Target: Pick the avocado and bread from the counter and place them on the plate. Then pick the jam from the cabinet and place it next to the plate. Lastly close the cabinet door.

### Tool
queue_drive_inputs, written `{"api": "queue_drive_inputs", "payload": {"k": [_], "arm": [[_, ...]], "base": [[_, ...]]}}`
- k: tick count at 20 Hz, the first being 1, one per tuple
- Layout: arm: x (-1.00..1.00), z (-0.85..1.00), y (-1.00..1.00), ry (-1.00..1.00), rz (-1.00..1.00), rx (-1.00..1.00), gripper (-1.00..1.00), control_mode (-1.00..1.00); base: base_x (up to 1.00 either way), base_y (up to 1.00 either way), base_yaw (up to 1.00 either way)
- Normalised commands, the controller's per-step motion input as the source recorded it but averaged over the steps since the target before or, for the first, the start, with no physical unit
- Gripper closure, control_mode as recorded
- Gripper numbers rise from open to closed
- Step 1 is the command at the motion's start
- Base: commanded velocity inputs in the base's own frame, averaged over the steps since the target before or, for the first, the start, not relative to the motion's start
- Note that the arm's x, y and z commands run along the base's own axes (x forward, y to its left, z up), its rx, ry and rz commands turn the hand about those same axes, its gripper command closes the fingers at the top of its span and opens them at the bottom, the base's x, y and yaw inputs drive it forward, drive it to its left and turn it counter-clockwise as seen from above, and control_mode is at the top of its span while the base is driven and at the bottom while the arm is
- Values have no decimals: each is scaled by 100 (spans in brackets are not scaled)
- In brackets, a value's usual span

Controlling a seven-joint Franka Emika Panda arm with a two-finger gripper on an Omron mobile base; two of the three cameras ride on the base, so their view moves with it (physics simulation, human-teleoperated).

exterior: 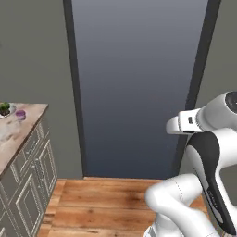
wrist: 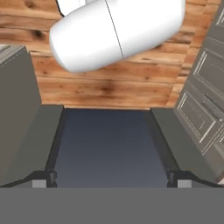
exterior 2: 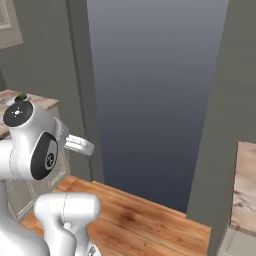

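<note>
The gripper [wrist: 112, 178] stands wide open, holding nothing. Well away from its jaws, the tiny purple jam [exterior: 20, 115] sits on the marbled counter [exterior: 18, 134], just beside the plate [exterior: 10, 112].

Flat, even rendered light — dim and greyish, no glare. The doorway [exterior: 139, 83] shades from paler at top to darker below. Faint soft shading under the arm [exterior: 208, 185]; edges slightly soft, pixelated — no lens distortion.

I see floor [exterior: 115, 199]: warm wood planks, slight sheen. Tabletop [exterior: 18, 132]: marbled stone, smooth. Drawers [exterior: 32, 180]: matt painted panels. Arm [exterior: 208, 185]: glossy white plastic.
</note>
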Motion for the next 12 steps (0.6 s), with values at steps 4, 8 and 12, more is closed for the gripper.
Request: {"api": "queue_drive_inputs", "payload": {"k": [4,8,12], "arm": [[0,0,0,0,0,0,-100,100],[0,0,0,0,0,0,-100,100],[0,0,0,0,0,0,-100,100]], "base": [[-22,25,-31],[-23,18,-26],[-24,14,-27]]}}
